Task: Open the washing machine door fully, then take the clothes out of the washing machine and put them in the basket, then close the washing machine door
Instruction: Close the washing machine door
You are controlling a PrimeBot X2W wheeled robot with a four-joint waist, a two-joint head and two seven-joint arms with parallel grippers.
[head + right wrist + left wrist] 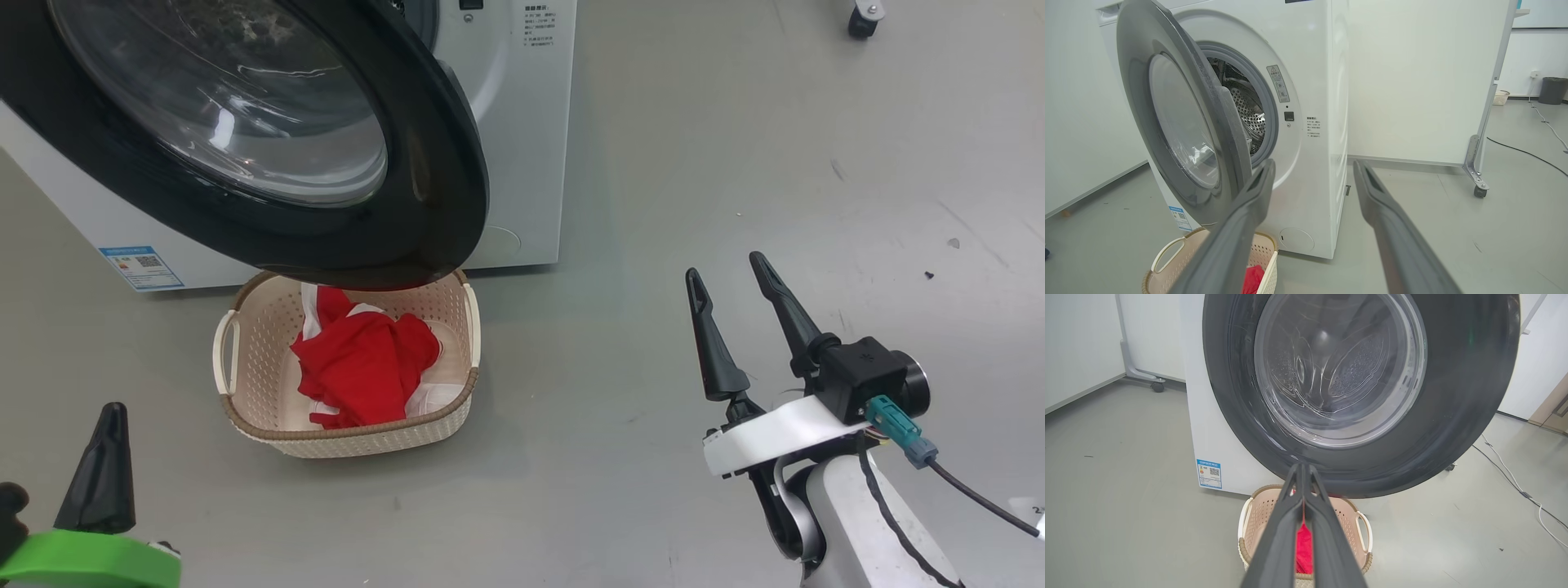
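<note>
Spread wide and empty, the right claw (724, 265) has the partly open washing machine door (441, 163) at its ten o'clock, well apart, and the clenched, empty left claw (111, 413) has it at one o'clock, overhanging the basket (351, 433) that holds the red clothes (367, 359); a push off-centre could, I judge, slide off the glossy rim and leave the door unlatched.

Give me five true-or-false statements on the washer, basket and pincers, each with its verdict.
1. The clothes lie in the basket. True.
2. The washing machine door stands open. True.
3. The right pincer is shut. False: it is open and empty.
4. The left pincer grips the clothes. False: it is shut on nothing.
5. The basket sits on a table. False: it stands on the floor before the washing machine.
</note>
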